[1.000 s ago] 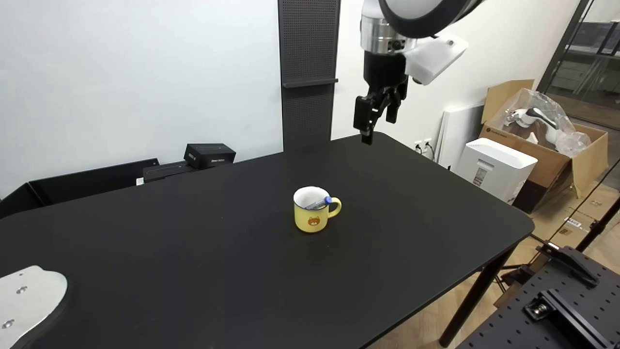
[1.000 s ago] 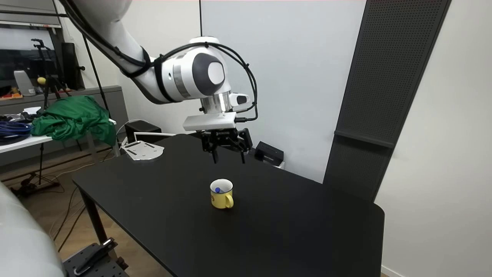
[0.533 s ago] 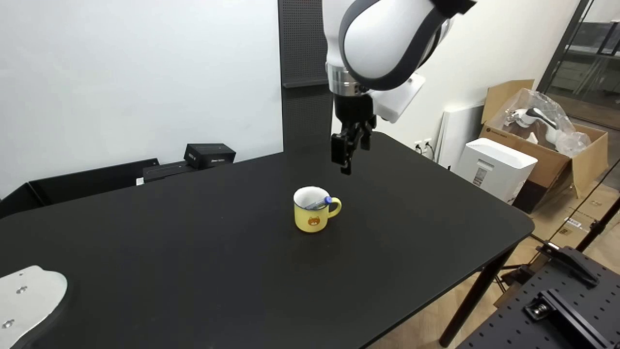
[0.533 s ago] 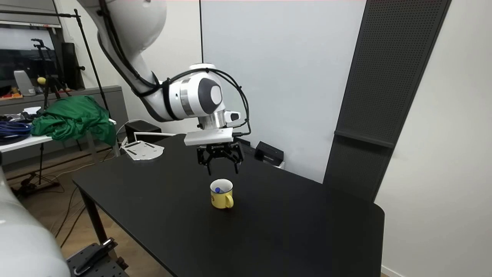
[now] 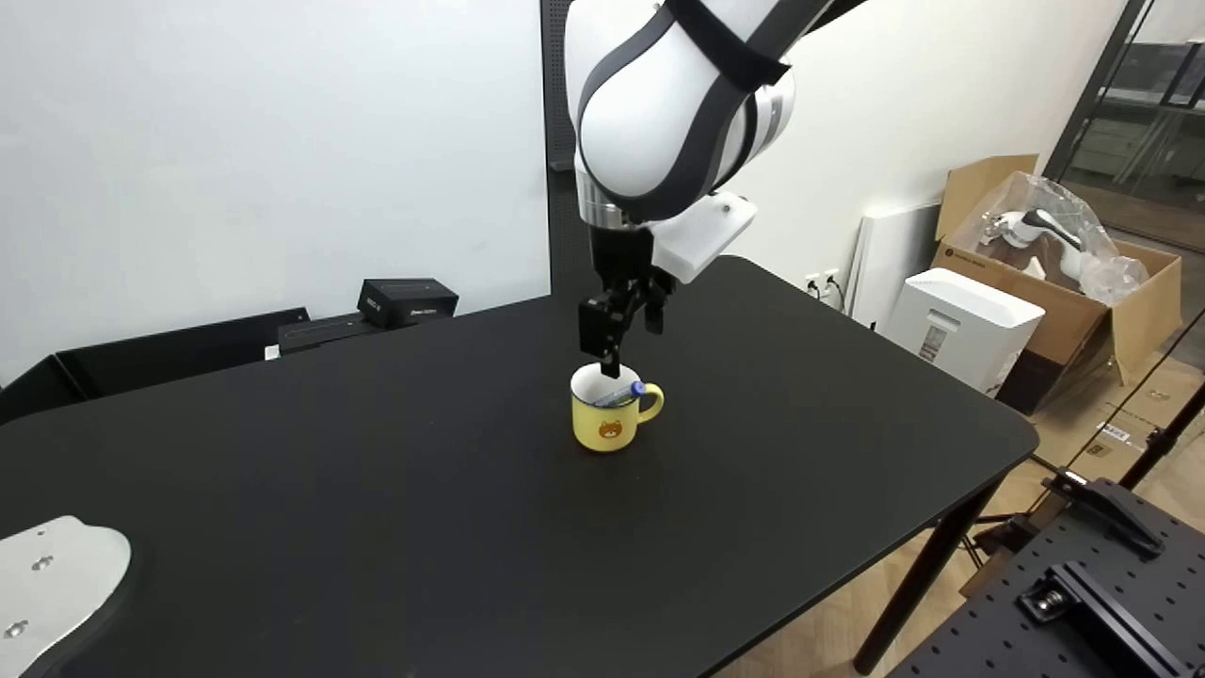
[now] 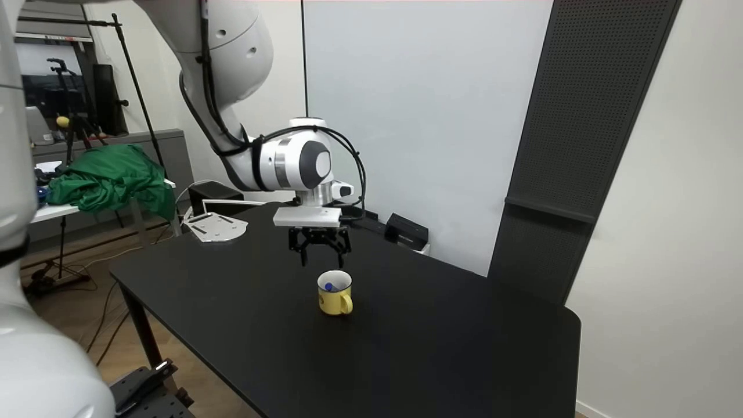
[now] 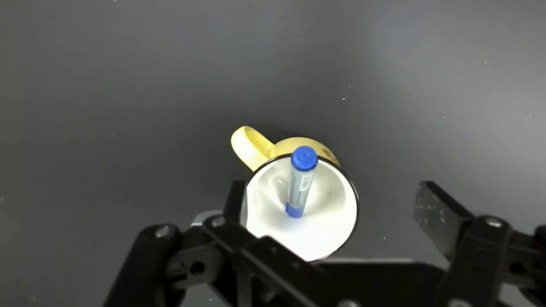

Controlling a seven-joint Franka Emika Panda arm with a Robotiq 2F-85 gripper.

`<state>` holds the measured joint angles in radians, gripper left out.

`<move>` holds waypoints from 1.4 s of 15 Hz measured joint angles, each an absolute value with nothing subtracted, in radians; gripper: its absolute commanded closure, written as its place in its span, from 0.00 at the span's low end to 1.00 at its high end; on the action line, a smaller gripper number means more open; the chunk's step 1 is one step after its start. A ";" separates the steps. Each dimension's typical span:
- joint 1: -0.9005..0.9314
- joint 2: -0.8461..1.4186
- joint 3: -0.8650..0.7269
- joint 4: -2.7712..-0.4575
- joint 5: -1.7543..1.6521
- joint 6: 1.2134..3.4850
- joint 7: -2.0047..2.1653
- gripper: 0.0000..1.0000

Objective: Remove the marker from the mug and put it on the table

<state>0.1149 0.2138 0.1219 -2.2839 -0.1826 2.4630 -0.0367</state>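
Observation:
The marker (image 7: 300, 187), grey-bodied with blue ends, stands tilted in the yellow mug (image 7: 337, 213). Its blue end leans at the rim near the handle; it also shows in both exterior views (image 5: 618, 395) (image 6: 329, 287). The mug (image 5: 602, 435) (image 6: 334, 306) stands upright on the black table (image 5: 377, 518) (image 6: 441, 354). My gripper (image 7: 332, 194) is open and empty, pointing down. In the exterior views it (image 5: 632, 348) (image 6: 322, 263) hangs above and partly behind the mug. In the wrist view the left finger overlaps the mug's left edge; the right finger is off its right side.
Black boxes (image 5: 408, 303) (image 6: 406, 232) stand at the table's wall side. A pale metal plate (image 5: 61, 589) (image 6: 216, 227) sits at one table end. A white wall panel (image 6: 424, 116) rises behind the table. A cardboard box (image 5: 1073, 311) stands on the floor beyond the table.
My arm has come down and moved toward the mug, to the left in both exterior views. The gripper stays open. The mug and marker have not moved.

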 measured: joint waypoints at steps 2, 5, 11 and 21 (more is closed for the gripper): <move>0.114 0.236 0.118 -2.272 -0.172 2.463 -0.036 0.00; 0.113 0.266 0.103 -2.258 -0.172 2.463 -0.036 0.00; 0.113 0.322 0.085 -2.220 -0.172 2.458 -0.035 0.00; 0.113 0.362 0.074 -2.198 -0.174 2.434 -0.035 0.75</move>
<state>0.1131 0.3624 0.0744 -2.1979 -0.1740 2.4338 -0.0346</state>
